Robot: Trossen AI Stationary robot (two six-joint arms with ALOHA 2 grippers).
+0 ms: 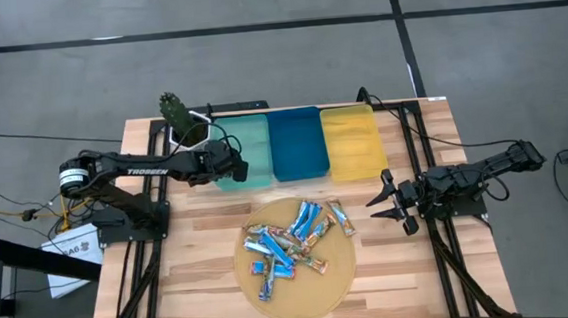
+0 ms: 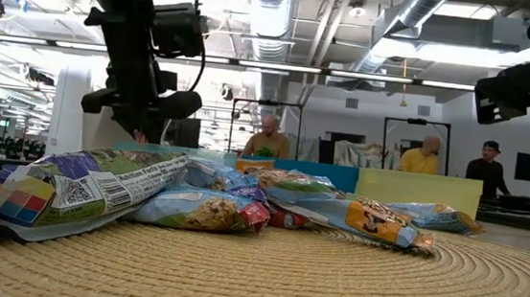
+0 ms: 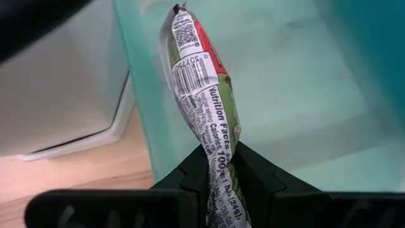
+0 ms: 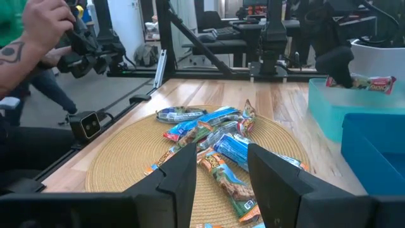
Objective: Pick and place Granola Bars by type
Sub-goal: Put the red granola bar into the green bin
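My left gripper [image 1: 237,170] hangs over the near end of the teal tray [image 1: 246,142], shut on a granola bar [image 3: 202,82] in a red, green and white wrapper. Several more granola bars [image 1: 292,244], mostly blue-white with some orange or tan ones, lie heaped on the round woven mat [image 1: 314,295] in the middle of the table. My right gripper [image 1: 379,192] waits open at the mat's right, pointing toward the pile, with nothing between its fingers [image 4: 190,171]. My left gripper pinches one end of the bar's wrapper [image 3: 216,155] between its two fingers, which slant down from the table's left. The bar sticks out ahead of the fingers over the tray's floor. From the right wrist view the bar [image 4: 364,82] looks clear of the tray.
A blue tray [image 1: 296,143] and a yellow tray [image 1: 353,142] stand side by side to the right of the teal one. A white container [image 1: 194,133] with a green plant sits at the back left. A person's hand [image 4: 38,25] shows beyond the table's edge.
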